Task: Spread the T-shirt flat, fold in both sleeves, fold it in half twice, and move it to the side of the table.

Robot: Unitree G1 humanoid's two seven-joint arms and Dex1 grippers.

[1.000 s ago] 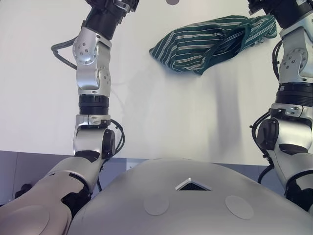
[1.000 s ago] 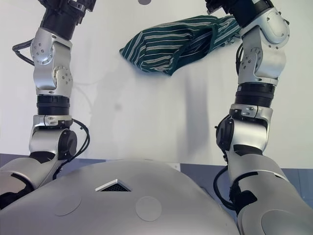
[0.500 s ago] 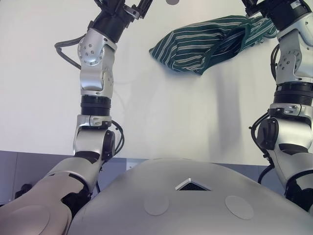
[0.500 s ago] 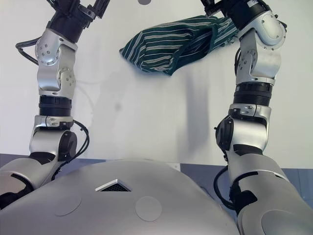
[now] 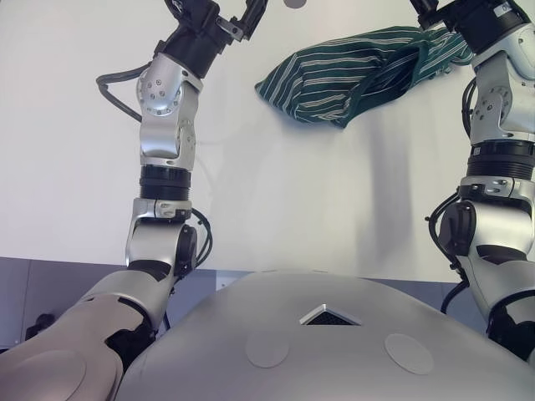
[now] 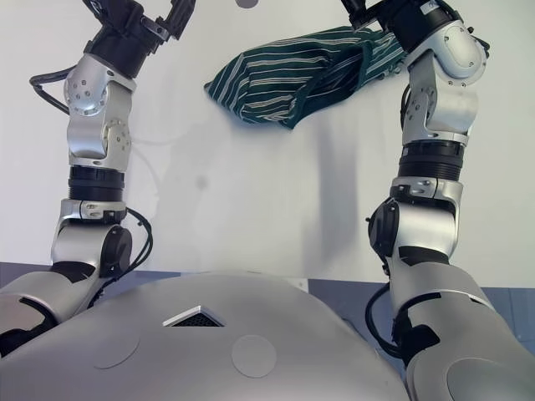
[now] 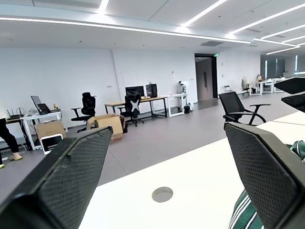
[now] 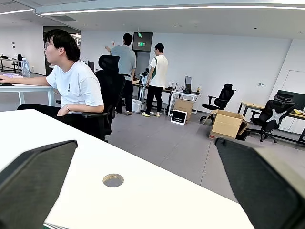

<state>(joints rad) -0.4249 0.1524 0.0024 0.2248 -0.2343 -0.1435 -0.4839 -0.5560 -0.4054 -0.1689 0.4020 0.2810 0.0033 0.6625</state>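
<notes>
The green striped T-shirt [image 5: 359, 75] lies crumpled in a heap at the far right of the white table [image 5: 284, 192]. My left gripper [image 7: 167, 131] hovers above the table's far edge, to the left of the shirt and apart from it. It is open, and one of its fingers [image 6: 180, 15] shows at the top of the right eye view. An edge of the T-shirt [image 7: 240, 214] lies below its right finger. My right gripper [image 8: 145, 142] is open above the far right end of the heap, with nothing between its fingers.
A round cable hole [image 7: 162, 194] sits in the table near its far edge, left of the shirt. The near and left parts of the table are bare. Beyond the table are office chairs, desks, boxes and people.
My left arm has shifted slightly right, toward the shirt. My right arm has shifted slightly left. The shirt has not moved.
</notes>
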